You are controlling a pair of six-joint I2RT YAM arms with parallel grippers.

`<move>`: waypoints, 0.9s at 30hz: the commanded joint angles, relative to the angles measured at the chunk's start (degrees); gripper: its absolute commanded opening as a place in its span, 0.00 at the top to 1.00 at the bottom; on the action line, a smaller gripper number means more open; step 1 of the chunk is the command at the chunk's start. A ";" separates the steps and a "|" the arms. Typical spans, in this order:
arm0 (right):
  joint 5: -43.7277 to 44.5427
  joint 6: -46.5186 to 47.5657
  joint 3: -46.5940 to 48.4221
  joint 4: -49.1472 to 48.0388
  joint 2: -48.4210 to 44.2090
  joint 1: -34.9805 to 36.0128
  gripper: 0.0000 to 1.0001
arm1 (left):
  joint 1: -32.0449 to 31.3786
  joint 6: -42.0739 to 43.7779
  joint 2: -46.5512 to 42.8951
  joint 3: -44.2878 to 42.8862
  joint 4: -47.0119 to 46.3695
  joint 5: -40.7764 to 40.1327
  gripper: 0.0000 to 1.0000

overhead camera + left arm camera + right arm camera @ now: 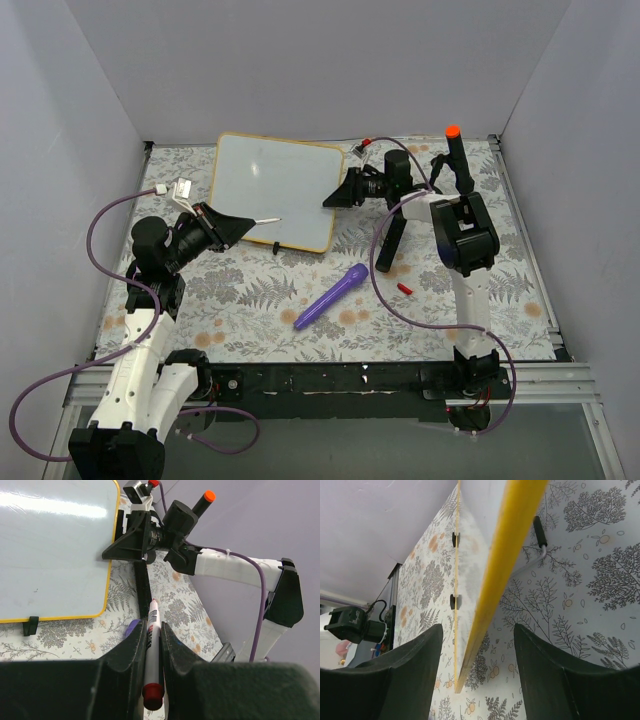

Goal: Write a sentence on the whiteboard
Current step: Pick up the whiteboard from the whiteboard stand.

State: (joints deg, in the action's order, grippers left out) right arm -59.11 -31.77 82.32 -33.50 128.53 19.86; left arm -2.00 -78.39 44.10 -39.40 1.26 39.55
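Note:
The whiteboard (275, 185) lies at the back middle of the table, with a yellow frame and small black feet (276, 247). No red words show on it. My left gripper (246, 226) is shut on a white marker (264, 220) with a red end. The marker's tip is over the board's near edge. In the left wrist view the marker (152, 627) sits between my fingers, and the board (50, 555) is at upper left. My right gripper (330, 199) is open at the board's right edge. In the right wrist view the yellow frame (507, 555) runs between my open fingers (410, 675).
A purple pen-like object (332, 295) lies on the patterned cloth in front of the board. A small red cap (405, 288) lies to its right. An orange-tipped black post (453, 140) stands at the back right. White walls close in the back and both sides.

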 commanded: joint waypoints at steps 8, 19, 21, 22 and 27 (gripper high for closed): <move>-1.62 -8.13 8.82 -7.62 4.10 -0.61 0.33 | -0.20 -0.53 0.11 -1.73 -0.91 0.44 1.00; -1.62 -14.72 13.73 -11.68 6.91 -0.35 0.38 | -0.20 -0.62 0.99 -1.82 -2.75 0.27 1.00; -1.45 -15.43 14.00 -11.85 7.44 -0.35 0.40 | -0.20 -0.71 1.08 -2.00 -2.84 0.26 1.00; -1.36 -15.60 14.00 -11.86 7.61 -0.26 0.41 | -0.20 -0.71 1.08 -2.00 -2.84 0.26 1.00; -1.44 -17.53 14.18 -13.70 8.40 0.36 0.48 | -0.20 -0.89 1.43 -1.91 -3.28 0.18 1.00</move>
State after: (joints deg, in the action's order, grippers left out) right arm -60.12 -46.92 94.11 -42.63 136.40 19.53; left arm -2.00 -79.13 45.58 -39.40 -0.69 39.51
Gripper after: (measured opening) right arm 0.542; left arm 0.109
